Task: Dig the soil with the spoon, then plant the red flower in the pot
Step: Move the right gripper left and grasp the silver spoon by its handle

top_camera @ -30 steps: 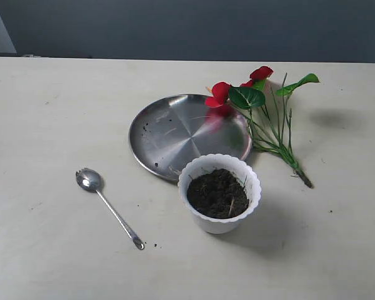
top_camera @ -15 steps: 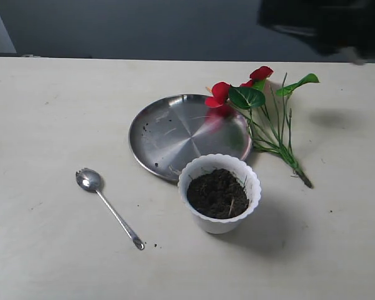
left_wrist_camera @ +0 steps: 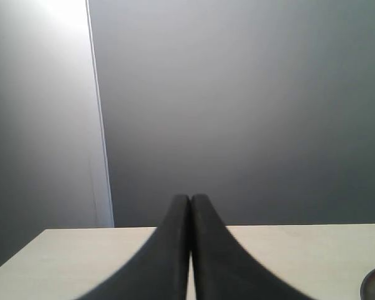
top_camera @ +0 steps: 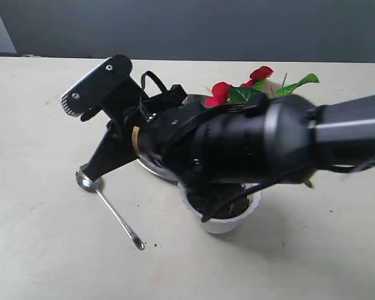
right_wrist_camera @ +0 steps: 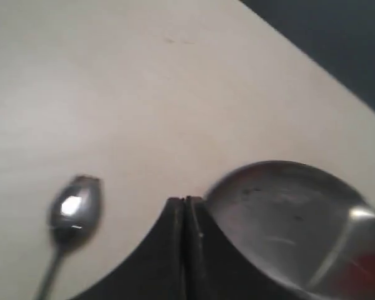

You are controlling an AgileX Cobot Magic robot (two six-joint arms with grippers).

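Note:
The silver spoon (top_camera: 115,215) lies on the table left of the white pot (top_camera: 222,223), bowl end to the far left. Dark soil (top_camera: 228,203) fills the pot, partly covered by my right arm. The red flower (top_camera: 260,73) lies behind, its stems hidden by the arm. My right gripper (top_camera: 90,175) reaches across from the right; its tips hang well higher than the spoon's bowl (right_wrist_camera: 75,206). In the right wrist view that gripper (right_wrist_camera: 185,200) is shut and holds nothing. My left gripper (left_wrist_camera: 190,197) is shut, empty, pointing over the table toward the wall.
A large round steel plate (right_wrist_camera: 287,206) lies behind the pot, mostly hidden by the right arm in the exterior view; a sliver of its rim (top_camera: 155,170) shows. A grey wall (left_wrist_camera: 250,112) stands behind the table's far edge.
My right arm has swept in from the upper right across the pot and plate, bringing its shut gripper high over the table. Spoon, pot and flower have not moved.

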